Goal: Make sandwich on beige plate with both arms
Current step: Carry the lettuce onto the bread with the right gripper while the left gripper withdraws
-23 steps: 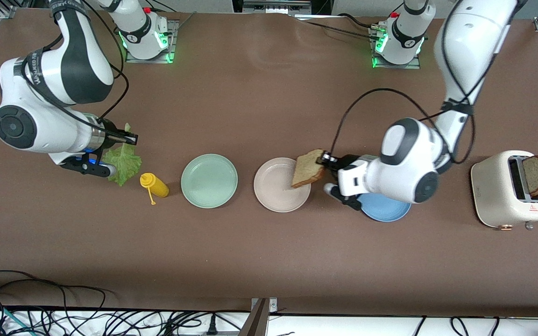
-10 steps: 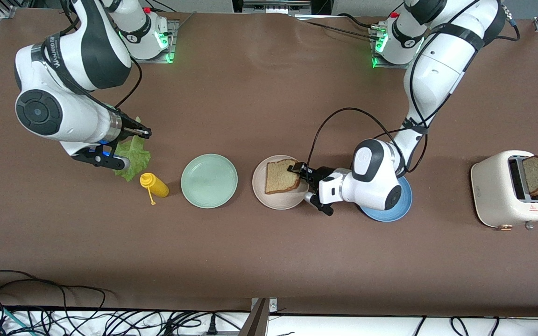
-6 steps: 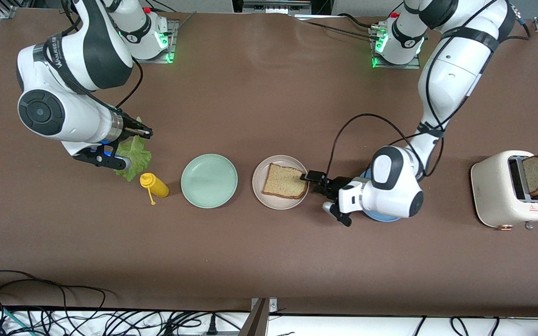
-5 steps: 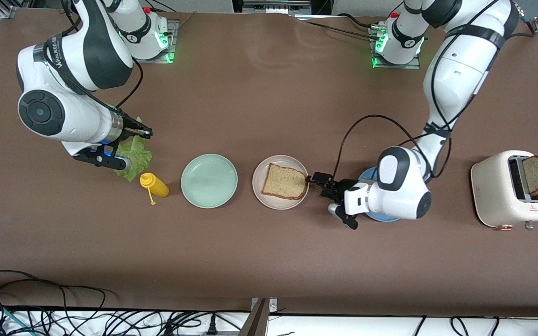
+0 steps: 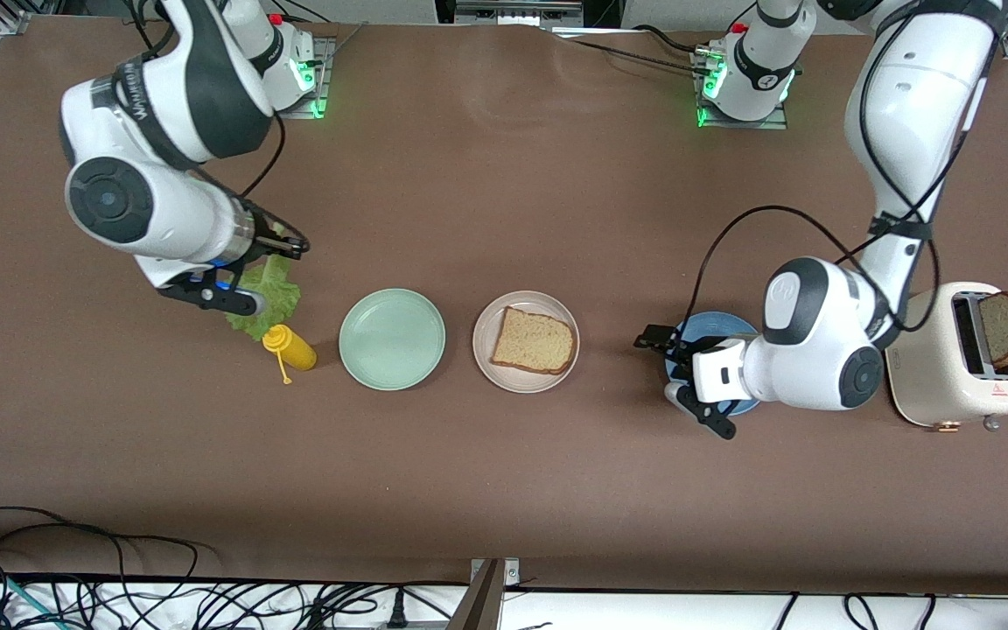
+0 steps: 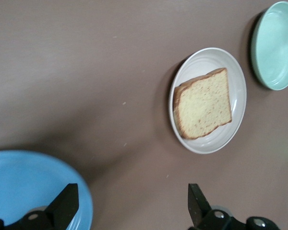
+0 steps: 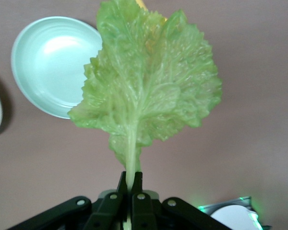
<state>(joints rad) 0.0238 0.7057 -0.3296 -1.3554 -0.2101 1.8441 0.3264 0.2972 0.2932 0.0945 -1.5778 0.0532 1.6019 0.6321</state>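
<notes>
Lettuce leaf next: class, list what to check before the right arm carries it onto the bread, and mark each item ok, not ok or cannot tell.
1. Lettuce leaf held by right gripper, jaws shut on its stem: ok.
2. First bread slice lies flat on the beige plate: ok.
3. Left gripper is off the beige plate, jaws open, over the blue plate: ok.
4. Path passes over the yellow bottle and the mint-green plate; leaf hanging high enough to miss the bottle: cannot tell.
5. Second bread slice waits in the toaster: ok.
</notes>
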